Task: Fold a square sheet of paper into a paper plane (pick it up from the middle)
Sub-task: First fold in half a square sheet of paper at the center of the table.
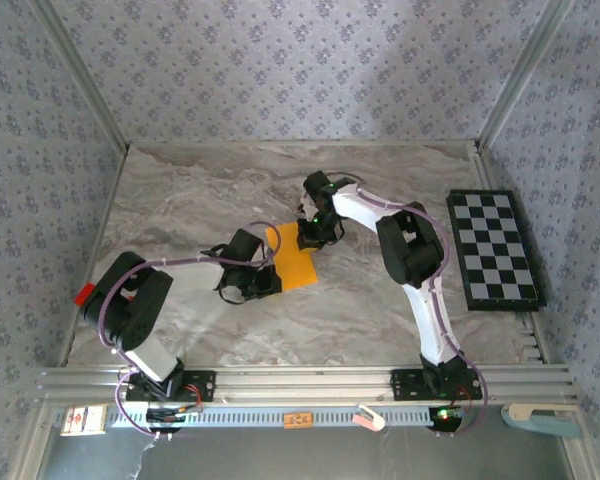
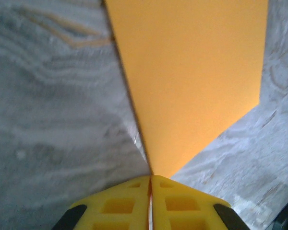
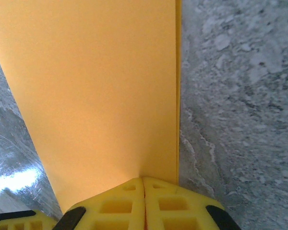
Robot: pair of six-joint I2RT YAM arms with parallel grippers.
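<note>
Mid-frame, the orange paper [image 1: 296, 262] lies with the left hand [image 1: 266, 280] at its lower left and the right hand [image 1: 313, 236] at its top. The lower-left label [image 1: 80, 420] is too small to read.

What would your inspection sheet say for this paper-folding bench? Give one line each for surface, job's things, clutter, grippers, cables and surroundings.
Surface: grey marbled table, some glare.
Job's things: orange paper mid-table between the two grippers; a doubled edge shows in the right wrist view.
Clutter: checkerboard at the table's right edge, apart from the paper.
Grippers: left gripper and right gripper both about shut, the left at a corner of the paper, the right on top of it.
Cables: purple cables run along both arms.
Surroundings: patterned walls on three sides; metal rail at the near edge.
</note>
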